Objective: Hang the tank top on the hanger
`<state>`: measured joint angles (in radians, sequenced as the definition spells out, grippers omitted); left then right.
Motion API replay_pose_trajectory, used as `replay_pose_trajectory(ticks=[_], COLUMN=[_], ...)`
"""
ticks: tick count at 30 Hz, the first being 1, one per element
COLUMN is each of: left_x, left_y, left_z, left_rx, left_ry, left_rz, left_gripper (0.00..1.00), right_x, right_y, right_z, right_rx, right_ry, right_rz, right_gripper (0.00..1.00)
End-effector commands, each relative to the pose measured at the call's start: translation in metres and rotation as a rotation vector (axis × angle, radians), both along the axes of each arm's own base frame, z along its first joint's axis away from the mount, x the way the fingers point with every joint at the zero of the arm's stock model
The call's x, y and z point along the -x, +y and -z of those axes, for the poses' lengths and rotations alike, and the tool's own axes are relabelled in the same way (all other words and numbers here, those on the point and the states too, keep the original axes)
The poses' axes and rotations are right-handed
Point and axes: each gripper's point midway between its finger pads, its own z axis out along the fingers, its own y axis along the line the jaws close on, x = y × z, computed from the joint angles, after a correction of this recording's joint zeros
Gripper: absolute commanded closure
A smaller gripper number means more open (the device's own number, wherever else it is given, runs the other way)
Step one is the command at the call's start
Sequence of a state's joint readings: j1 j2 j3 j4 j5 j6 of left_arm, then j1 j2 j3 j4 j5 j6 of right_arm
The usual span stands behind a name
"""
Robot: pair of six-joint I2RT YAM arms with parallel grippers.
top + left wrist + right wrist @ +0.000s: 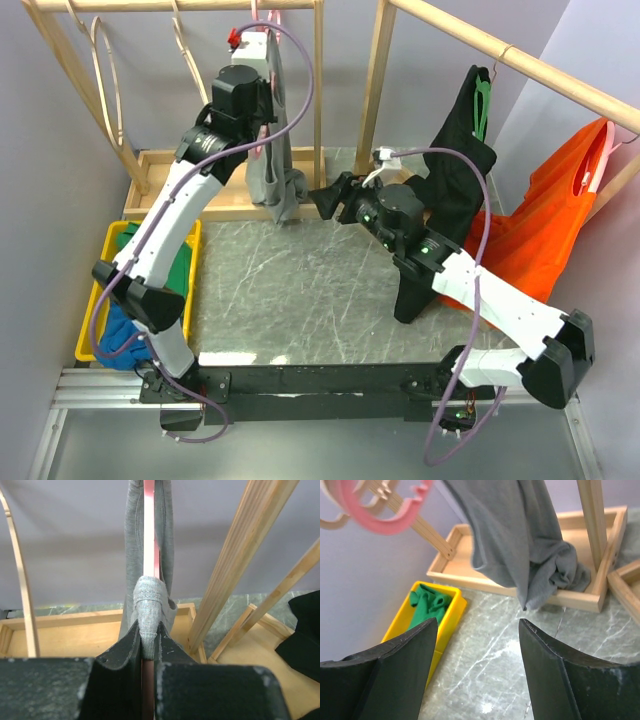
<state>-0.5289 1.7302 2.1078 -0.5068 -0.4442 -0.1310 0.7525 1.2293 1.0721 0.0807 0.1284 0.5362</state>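
Left gripper (149, 636) is clenched on a fold of the tank top (135, 545) strap, pinching it against the pink hanger (149, 525), which sits just under the top rail of the wooden rack (319, 90). My guess is that this keeps the strap from sliding off. The rest of the top hangs down inside the rack, hem bunched on the base tray (580, 601). Right gripper (477, 626) is spread wide and holds nothing, in front of the rack and facing the cloth, probably ready for the loose side. I can't confirm the other strap is on.
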Motion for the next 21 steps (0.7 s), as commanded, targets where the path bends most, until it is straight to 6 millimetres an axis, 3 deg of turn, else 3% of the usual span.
replay_pose_trajectory(ticks=[1,13,21], left_x=[-0.006,-0.018,-0.003], left_y=[0.004,-0.008,-0.013], left_z=[-0.050,-0.051,-0.049], left_rx=[0.057,0.100,0.126], left_ry=[-0.142,-0.131,-0.068], left_rz=[-0.018,0.051,0.129], left_gripper=[0.97,0.93,0.92], right_x=[0.009,0.017,0.021], right_y=[-0.013,-0.019,-0.016], right_z=[-0.017,-0.018,-0.021], right_rx=[0.001,0.013,-0.004], right_ry=[-0.053,-0.050,-0.045], right_rz=[0.028,0.039,0.027], right_gripper=[0.26,0.26,0.25])
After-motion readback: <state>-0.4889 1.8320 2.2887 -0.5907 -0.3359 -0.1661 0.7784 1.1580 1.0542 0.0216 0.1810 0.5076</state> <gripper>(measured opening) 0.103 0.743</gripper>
